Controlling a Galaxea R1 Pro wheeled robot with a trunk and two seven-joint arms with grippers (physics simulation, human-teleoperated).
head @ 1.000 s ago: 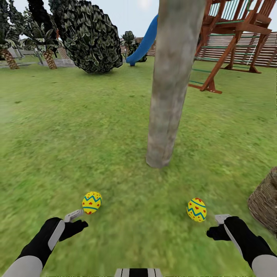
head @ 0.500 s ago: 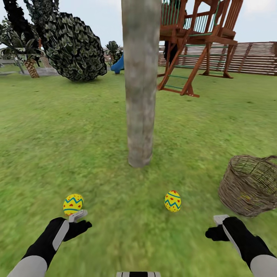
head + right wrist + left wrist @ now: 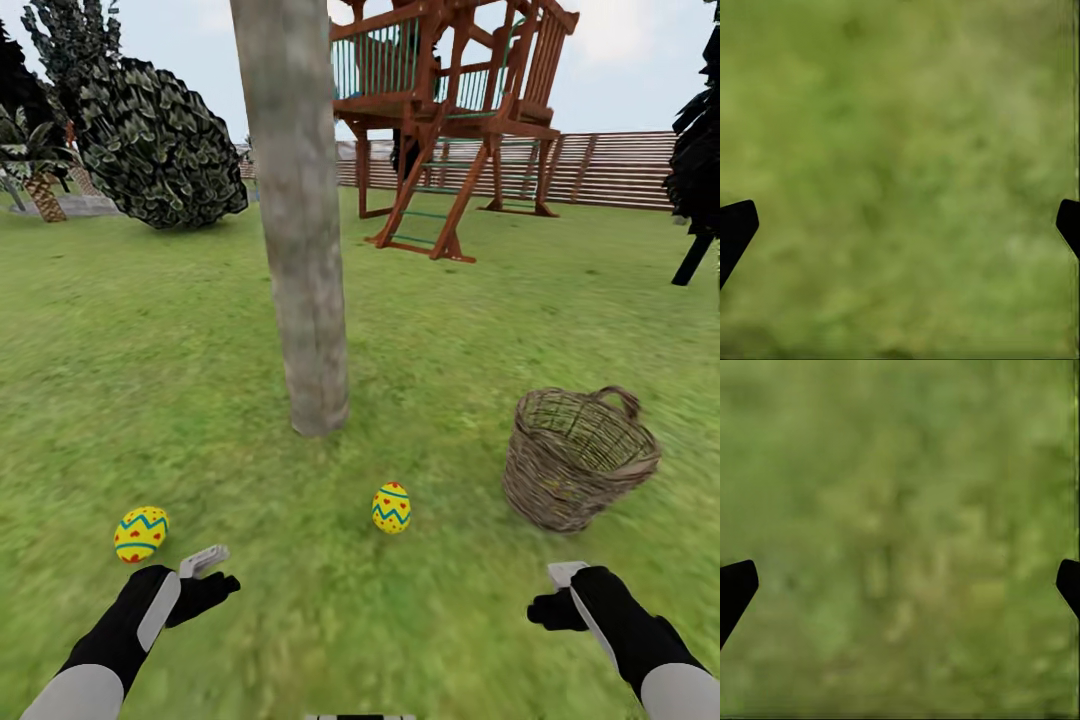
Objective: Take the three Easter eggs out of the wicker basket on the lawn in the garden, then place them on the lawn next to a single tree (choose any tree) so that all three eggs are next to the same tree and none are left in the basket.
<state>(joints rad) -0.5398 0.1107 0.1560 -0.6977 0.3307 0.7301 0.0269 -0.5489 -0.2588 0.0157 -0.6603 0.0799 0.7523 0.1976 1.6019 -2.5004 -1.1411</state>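
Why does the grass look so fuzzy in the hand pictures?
In both wrist views the lawn is a soft green blur with no blades showing, only the dark tool tips at the edges. In the head view the tree and two eggs look sharp, while the near grass smears.

No legible text, label, brand, number or sign anywhere.

Two Easter eggs, one wicker basket, one tree
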